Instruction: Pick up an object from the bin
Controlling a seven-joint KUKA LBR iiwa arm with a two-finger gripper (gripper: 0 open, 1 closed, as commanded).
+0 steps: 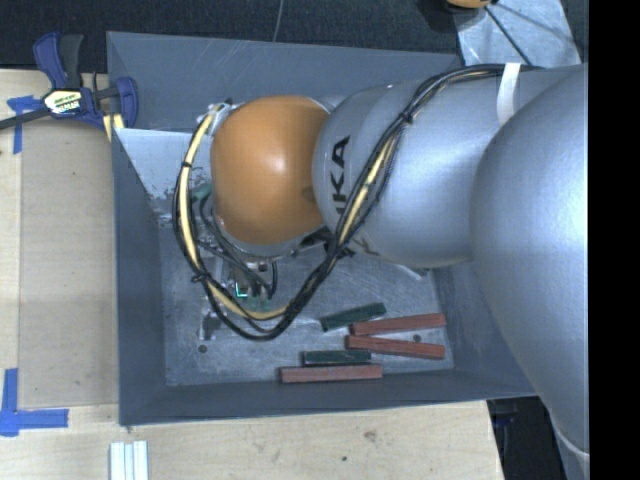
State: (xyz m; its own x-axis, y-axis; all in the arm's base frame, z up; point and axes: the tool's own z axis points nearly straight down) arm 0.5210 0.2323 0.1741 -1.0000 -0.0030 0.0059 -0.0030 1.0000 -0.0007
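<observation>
my pincer (238, 293) sits low over the floor of the bin (135, 298), left of centre, tucked under my orange cover (265, 168) and the cable loop (290, 306). can't tell from here if it's released or clenched; nothing seen in it.

everything pickable is a loose cluster toward the bin's lower-right corner:
- dark green stick (352, 315), nearest me
- two red-brown sticks (398, 324) just beyond it, toward the right wall
- short green stick (337, 357) below those
- long brown stick (330, 373) lying close along the lower wall

all of it is off to the side of the pincer, none under it.

my read: i'm at the line-up stage and nothing is grasped yet. best target looks like the dark green stick, since it's nearest and its left end looks clear of the others. straddle it across the narrow width, not along the length. come straight down, because the neighbours lie close and a slanted approach would likely nudge them. skip the long brown stick, the wall would crowd one side. watch the cable loop, it hangs near that green stick's left end. the cover hides the grip, so confirm closure before lifting.
</observation>
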